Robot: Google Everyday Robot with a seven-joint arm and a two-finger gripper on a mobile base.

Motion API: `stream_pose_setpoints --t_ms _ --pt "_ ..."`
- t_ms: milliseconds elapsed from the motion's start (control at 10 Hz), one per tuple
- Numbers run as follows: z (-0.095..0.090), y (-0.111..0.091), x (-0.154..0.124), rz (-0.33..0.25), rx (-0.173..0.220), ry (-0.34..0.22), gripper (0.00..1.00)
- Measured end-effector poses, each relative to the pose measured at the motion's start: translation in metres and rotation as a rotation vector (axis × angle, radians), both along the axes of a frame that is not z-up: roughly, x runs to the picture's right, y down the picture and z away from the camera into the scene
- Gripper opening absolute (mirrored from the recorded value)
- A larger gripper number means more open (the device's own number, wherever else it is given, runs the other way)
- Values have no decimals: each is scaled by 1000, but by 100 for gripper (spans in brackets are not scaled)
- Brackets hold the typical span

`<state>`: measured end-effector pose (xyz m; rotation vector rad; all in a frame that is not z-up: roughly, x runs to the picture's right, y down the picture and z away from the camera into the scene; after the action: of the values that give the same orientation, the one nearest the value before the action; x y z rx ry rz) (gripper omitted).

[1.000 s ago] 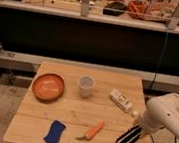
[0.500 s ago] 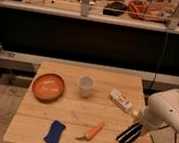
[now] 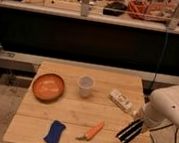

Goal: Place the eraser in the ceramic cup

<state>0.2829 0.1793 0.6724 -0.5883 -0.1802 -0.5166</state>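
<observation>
You were at the pick-up step: your tool [image 3: 139,120] hung in front of the eraser [image 3: 129,131], at five o'clock over the worktop [image 3: 76,115]. It held nothing. The next move called for a secure hold, then a carry toward ten o'clock to the ceramic cup [image 3: 85,85].

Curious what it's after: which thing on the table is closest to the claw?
The white eraser right of the table's middle; the claw hovers in front of it, to the right. The carrot, cup and bowl lie farther left.
</observation>
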Motion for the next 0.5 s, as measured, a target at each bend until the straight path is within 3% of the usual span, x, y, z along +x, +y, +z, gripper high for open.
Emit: stream_pose_setpoints --t_ms 300,500 --pt "-4 -11 -2 -4 8 -4 7" --pt "-8 -27 -7 -8 24 -7 3"
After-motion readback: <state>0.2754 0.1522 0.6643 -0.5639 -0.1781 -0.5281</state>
